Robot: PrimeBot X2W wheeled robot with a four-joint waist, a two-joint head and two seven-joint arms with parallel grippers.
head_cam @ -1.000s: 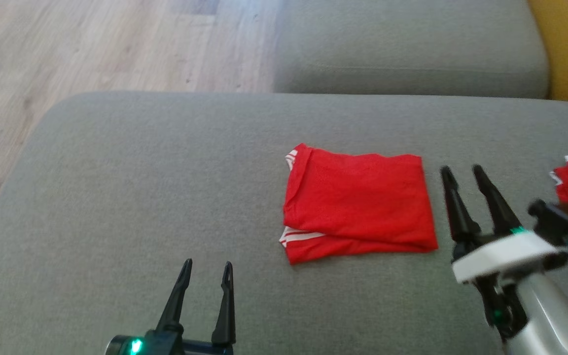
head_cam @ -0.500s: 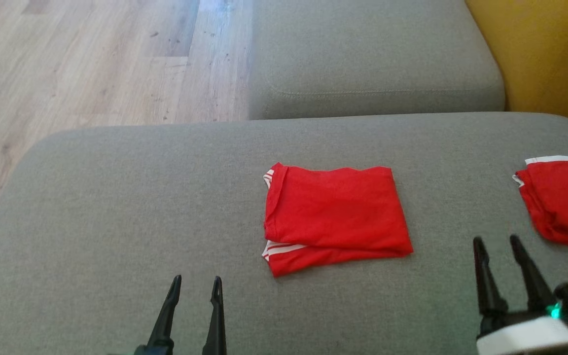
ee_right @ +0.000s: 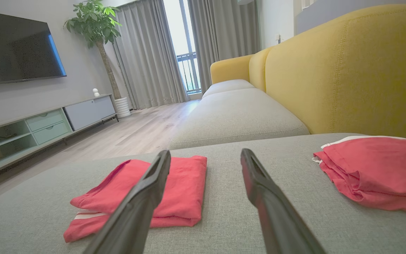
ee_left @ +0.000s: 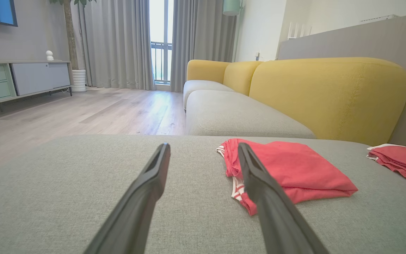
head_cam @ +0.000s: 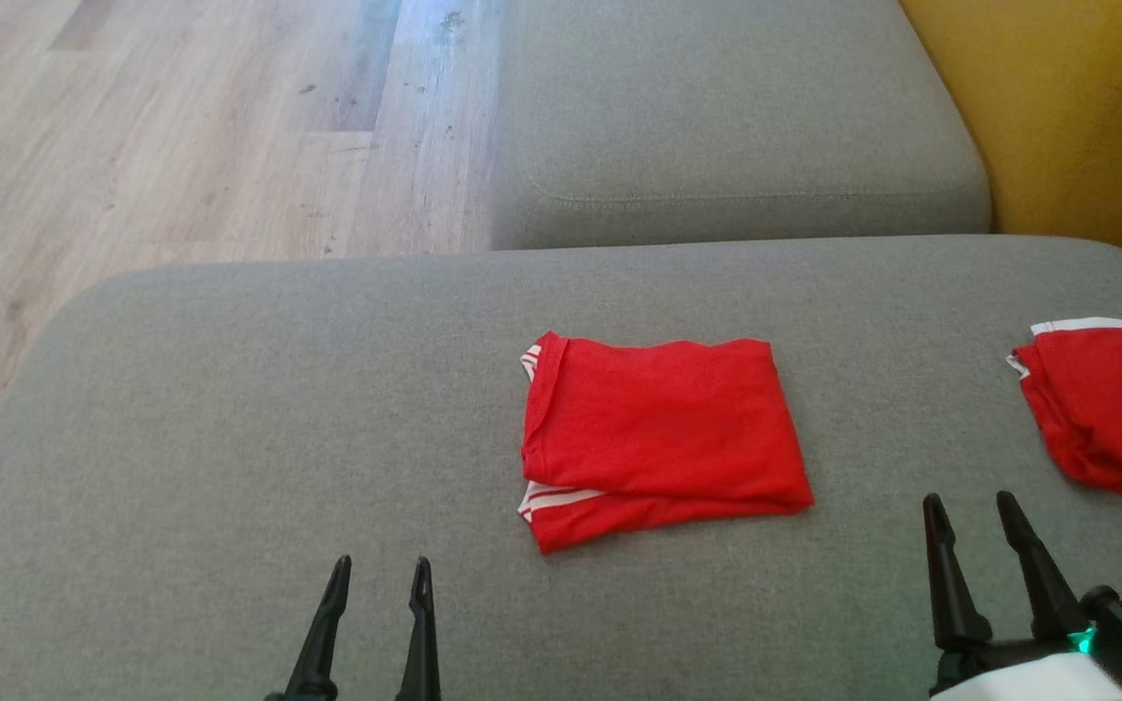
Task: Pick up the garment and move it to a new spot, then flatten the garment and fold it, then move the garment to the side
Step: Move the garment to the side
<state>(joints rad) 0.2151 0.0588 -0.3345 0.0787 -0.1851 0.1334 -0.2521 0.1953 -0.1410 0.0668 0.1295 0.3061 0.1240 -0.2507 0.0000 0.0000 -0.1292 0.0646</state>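
Head view showed the folded red garment [head_cam: 663, 438] lying flat on the grey sofa cushion [head_cam: 230, 438], ahead of and between the left fingers [head_cam: 328, 621] and right fingers [head_cam: 947, 574], touching neither; both pairs were spread apart, holding nothing.

Garment [head_cam: 663, 428]: red cloth, thin fine knit, matt, white striped trim at edge. Second red garment [head_cam: 1106, 399]: same stuff, more rumpled. Seat cushion [head_cam: 230, 438]: grey woven fabric, coarse-ish weave, totally matt. Backrest [ee_right: 347, 70]: yellow fabric, tighter weave, stitched seams. Floor [head_cam: 132, 146]: pale wood planks, smooth, bit of sheen. Left gripper [head_cam: 381, 567] and right gripper [head_cam: 968, 502]: dark, matt, look like plastic. Curtains [ee_left: 118, 42]: grey cloth, soft. TV screen [ee_right: 12, 46]: glossy black.
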